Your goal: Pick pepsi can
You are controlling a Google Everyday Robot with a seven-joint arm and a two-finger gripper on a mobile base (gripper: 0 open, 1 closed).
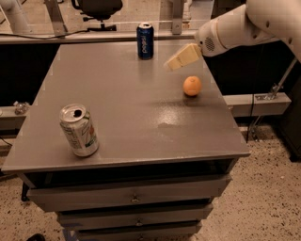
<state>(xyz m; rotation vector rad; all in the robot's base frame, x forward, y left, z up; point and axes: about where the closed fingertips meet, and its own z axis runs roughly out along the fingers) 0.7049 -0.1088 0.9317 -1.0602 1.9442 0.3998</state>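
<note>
The pepsi can (145, 41) is dark blue with a silver top and white lettering. It stands upright at the far edge of the grey table (127, 103). My gripper (172, 63) reaches in from the upper right on a white arm (244, 26). It hovers above the table, to the right of the pepsi can and a little nearer, apart from it. It holds nothing that I can see.
An orange (192, 86) lies on the table just below the gripper. A silver-white can (78, 130) with green and red marks stands near the front left corner. Drawers (134, 197) sit under the tabletop. An office chair (96, 9) stands behind the table.
</note>
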